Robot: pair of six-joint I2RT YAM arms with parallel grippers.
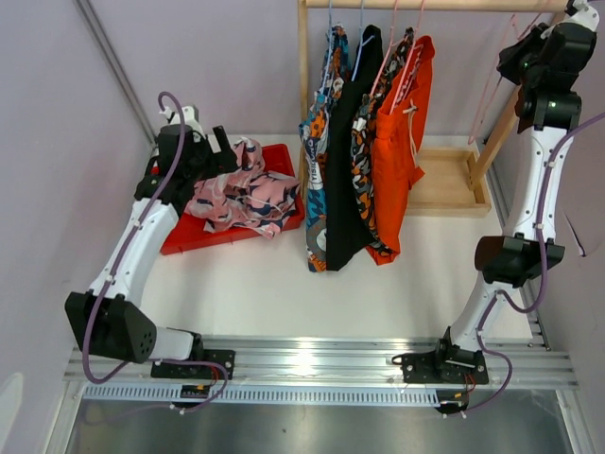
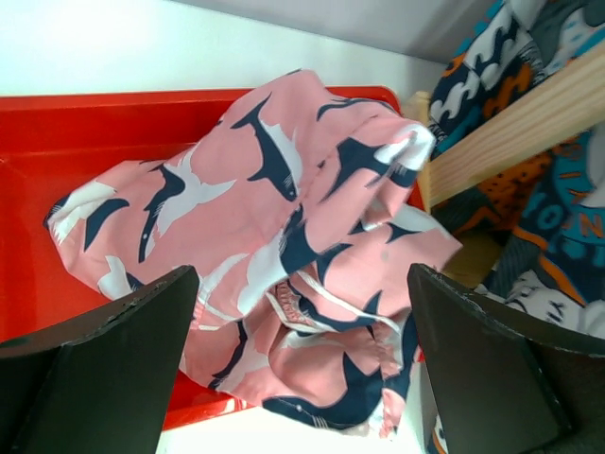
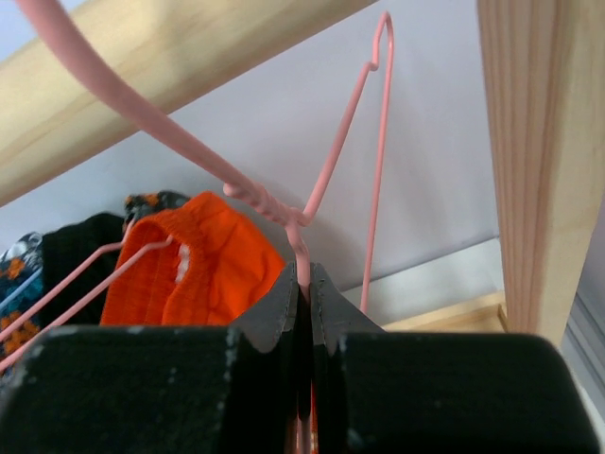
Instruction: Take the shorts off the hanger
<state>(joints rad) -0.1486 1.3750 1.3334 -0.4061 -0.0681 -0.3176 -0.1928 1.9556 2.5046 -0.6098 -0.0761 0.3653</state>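
Observation:
The pink shorts (image 1: 242,197) with navy-white print lie crumpled in the red tray (image 1: 194,235). My left gripper (image 1: 223,148) hovers well above them, open, its fingers well apart on either side of the fabric (image 2: 302,274) and holding nothing. On the wooden rail (image 1: 444,5) hang the blue printed shorts (image 1: 317,161), the black shorts (image 1: 347,151), the blotched shorts (image 1: 365,132) and the orange shorts (image 1: 397,132). Up at the right end of the rail, my right gripper (image 1: 529,45) is shut on the neck of a bare pink hanger (image 3: 326,180), pinched between its fingertips (image 3: 304,274).
The rack's upright post (image 1: 303,76) stands between the tray and the hanging shorts. Its wooden base (image 1: 444,180) lies on the table at the back right, with a slanted leg (image 1: 496,132) beside my right arm. Grey walls close both sides.

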